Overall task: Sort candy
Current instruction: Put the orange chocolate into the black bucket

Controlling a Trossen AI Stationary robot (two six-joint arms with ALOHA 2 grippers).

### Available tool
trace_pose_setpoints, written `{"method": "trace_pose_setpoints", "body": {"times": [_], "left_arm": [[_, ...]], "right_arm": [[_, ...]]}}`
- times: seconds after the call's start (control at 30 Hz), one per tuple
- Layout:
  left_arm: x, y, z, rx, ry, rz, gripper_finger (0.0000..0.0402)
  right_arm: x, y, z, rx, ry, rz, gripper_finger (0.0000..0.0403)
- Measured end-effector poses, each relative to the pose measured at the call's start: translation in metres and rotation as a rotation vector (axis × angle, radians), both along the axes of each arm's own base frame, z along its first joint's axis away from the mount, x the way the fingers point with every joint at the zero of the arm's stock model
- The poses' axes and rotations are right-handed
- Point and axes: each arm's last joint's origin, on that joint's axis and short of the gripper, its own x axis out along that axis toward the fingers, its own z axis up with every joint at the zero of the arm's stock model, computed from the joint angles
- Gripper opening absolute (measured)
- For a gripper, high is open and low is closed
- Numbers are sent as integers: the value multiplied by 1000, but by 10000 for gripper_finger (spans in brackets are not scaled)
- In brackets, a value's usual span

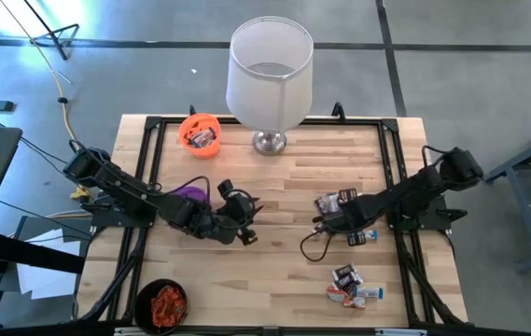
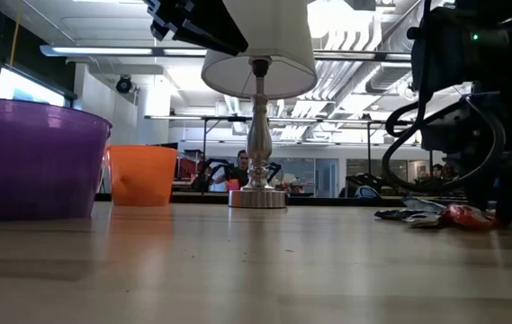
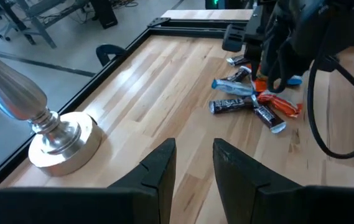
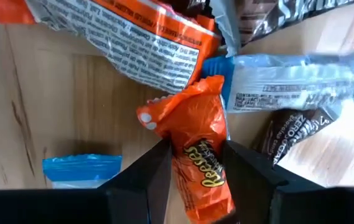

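Right wrist view shows the right hand closing on an orange Reese's candy near the tabletop's right edge; neighbouring wrappers could drag along. Left hand idles, fingers apart

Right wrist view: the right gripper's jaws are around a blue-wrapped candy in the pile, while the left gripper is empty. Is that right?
Not quite: the wrapper is orange, not blue. In the right wrist view the right gripper has its jaws either side of an orange candy. The left gripper is indeed empty, as the left wrist view shows.
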Motion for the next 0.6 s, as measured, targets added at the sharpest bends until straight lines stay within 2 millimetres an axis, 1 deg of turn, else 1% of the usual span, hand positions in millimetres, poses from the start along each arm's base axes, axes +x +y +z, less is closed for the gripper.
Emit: {"method": "trace_pose_setpoints", "body": {"times": [0.13, 0.23, 0.3, 0.43, 0.47, 0.5, 0.6], "left_arm": [[0, 0, 0, 0, 0, 0, 94], [0, 0, 0, 1, 2, 0, 94], [0, 0, 0, 1, 2, 0, 94], [0, 0, 0, 2, 4, 0, 94], [0, 0, 0, 2, 5, 0, 94], [0, 0, 0, 3, 5, 0, 94], [0, 0, 0, 4, 7, -1, 94]], "right_arm": [[-1, -2, -2, 3, -17, -77, 141], [0, -2, -2, 19, -30, -152, 125], [1, -2, -2, 32, -37, -187, 97], [0, -2, -2, 36, -48, -269, 24], [0, -2, -2, 36, -49, -290, 15], [0, -2, -2, 36, -50, -311, 11], [-2, -2, -1, 39, -40, -366, 21]]}}
